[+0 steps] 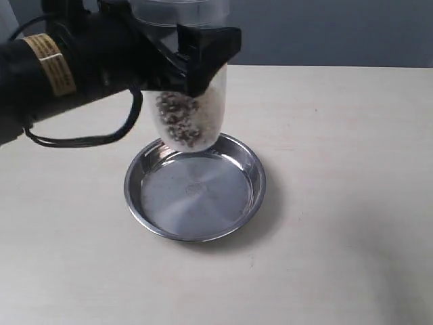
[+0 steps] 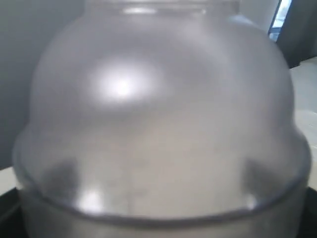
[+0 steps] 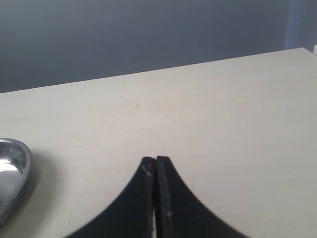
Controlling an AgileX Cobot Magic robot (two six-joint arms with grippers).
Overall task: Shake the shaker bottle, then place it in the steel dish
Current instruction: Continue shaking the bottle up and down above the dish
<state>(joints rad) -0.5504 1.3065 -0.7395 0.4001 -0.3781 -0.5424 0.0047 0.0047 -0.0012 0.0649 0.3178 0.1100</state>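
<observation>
My left gripper (image 1: 193, 57) is shut on the shaker bottle (image 1: 196, 118), holding it upright in the air well above the steel dish (image 1: 196, 193). Brown beans show through the bottle's lower wall. The bottle's top runs out of the exterior view. Its frosted domed top (image 2: 158, 114) fills the left wrist view and hides most of the fingers there. In the right wrist view, my right gripper (image 3: 156, 161) is shut on nothing, low over bare table, with the dish's rim (image 3: 20, 173) off to one side. The right arm is out of the exterior view.
The pale table (image 1: 338, 203) spreads around the dish. A black cable (image 1: 81, 141) loops under the left arm. A dark blue-grey wall (image 3: 148, 34) lies beyond the table's far edge.
</observation>
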